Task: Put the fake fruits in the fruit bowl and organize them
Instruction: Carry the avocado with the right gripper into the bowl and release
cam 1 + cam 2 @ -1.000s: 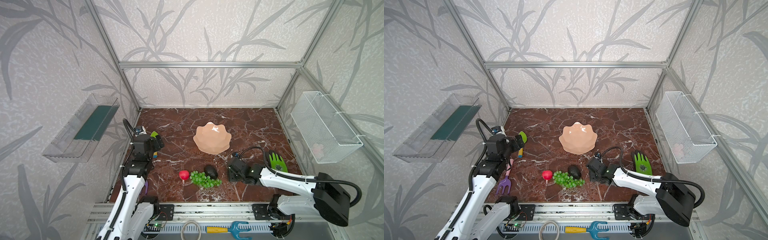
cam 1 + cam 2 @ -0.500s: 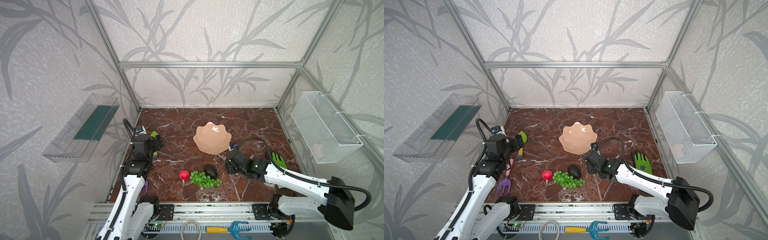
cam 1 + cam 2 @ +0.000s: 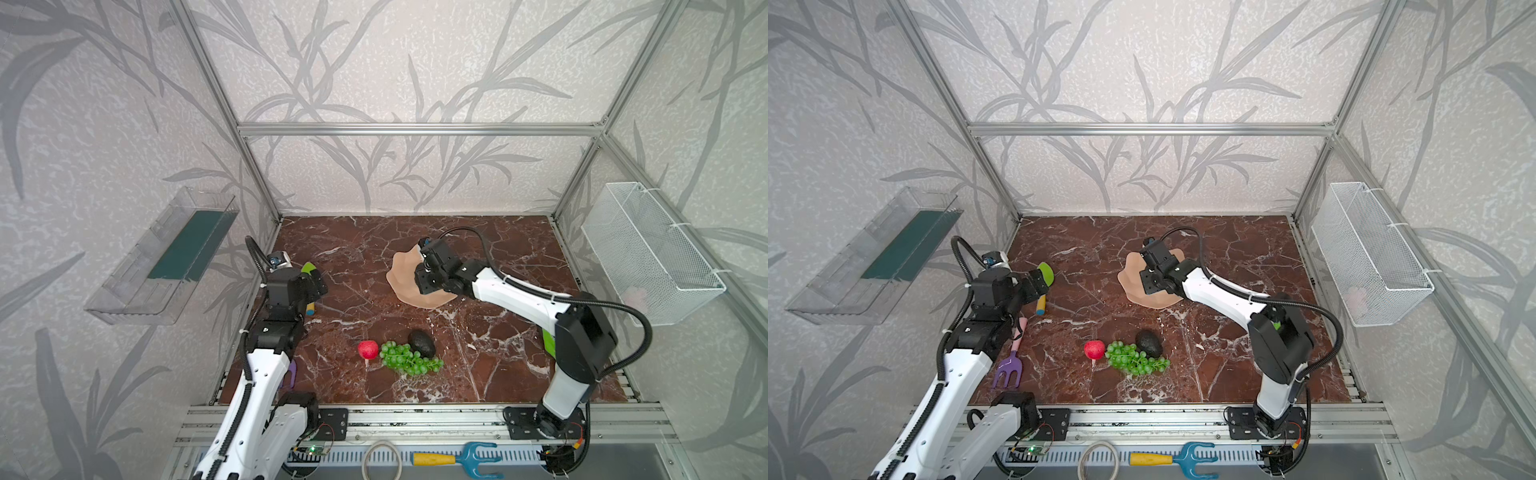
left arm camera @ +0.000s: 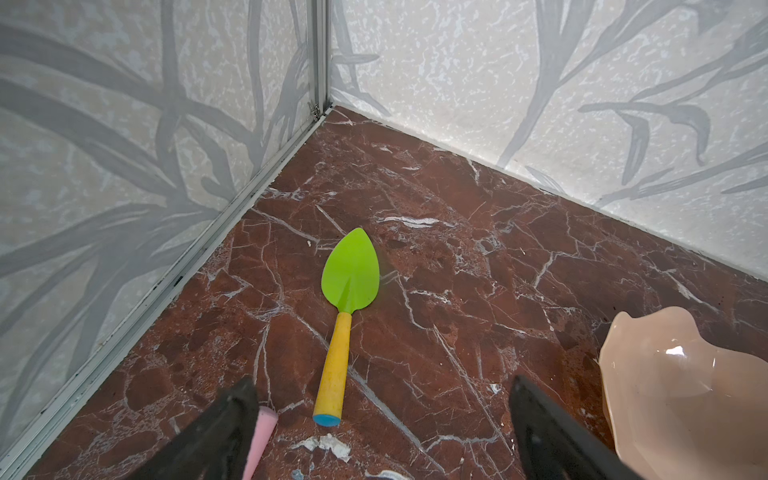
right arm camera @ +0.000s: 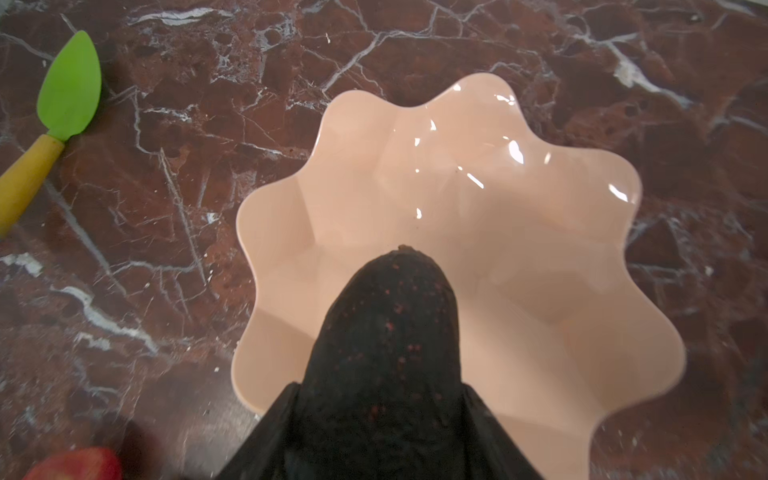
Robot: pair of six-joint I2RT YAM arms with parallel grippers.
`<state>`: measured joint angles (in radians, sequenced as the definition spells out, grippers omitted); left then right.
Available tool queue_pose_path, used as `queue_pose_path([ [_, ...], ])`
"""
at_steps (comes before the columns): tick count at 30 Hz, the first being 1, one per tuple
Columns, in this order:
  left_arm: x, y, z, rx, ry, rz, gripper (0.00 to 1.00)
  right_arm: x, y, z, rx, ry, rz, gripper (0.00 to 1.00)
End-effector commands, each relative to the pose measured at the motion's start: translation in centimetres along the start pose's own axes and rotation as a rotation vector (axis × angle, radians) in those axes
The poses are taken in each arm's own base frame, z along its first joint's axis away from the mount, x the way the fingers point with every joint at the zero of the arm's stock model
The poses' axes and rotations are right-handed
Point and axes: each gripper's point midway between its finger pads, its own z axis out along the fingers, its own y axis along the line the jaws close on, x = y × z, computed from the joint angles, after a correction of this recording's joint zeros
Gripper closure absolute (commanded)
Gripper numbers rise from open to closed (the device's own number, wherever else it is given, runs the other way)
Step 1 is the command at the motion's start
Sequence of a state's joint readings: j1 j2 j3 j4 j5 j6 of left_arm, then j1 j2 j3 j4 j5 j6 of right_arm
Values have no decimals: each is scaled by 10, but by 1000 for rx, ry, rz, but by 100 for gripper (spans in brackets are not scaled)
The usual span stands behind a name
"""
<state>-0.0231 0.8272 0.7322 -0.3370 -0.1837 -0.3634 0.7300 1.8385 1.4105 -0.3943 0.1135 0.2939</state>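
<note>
In both top views the right arm (image 3: 515,291) hid much of the fruit bowl (image 3: 401,276) and the avocado (image 5: 386,353) over it.

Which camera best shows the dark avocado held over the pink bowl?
The right wrist view: the avocado fills it, pinched in the right end effector above the bowl. In both top views that end effector's black body hides it; the left wrist view does not catch it.

Red fruit (image 3: 368,349) left of grapes (image 3: 409,361), avocado (image 3: 422,343) behind
</note>
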Motion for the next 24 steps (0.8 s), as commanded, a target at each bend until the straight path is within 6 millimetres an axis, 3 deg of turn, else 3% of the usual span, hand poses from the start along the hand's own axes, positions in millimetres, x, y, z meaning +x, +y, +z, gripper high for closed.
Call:
queue_pose_path([
  [1,-9,3,-5,-18,-15,-19,6,-5,5,21,-31,25,-46,55],
  [9,-7,1,-3,-12,-8,-23,6,5,-9,59,-11,89,-16,55],
  [24,-6,1,-2,-10,0,-24,6,17,-19,88,2,132,9,52],
])
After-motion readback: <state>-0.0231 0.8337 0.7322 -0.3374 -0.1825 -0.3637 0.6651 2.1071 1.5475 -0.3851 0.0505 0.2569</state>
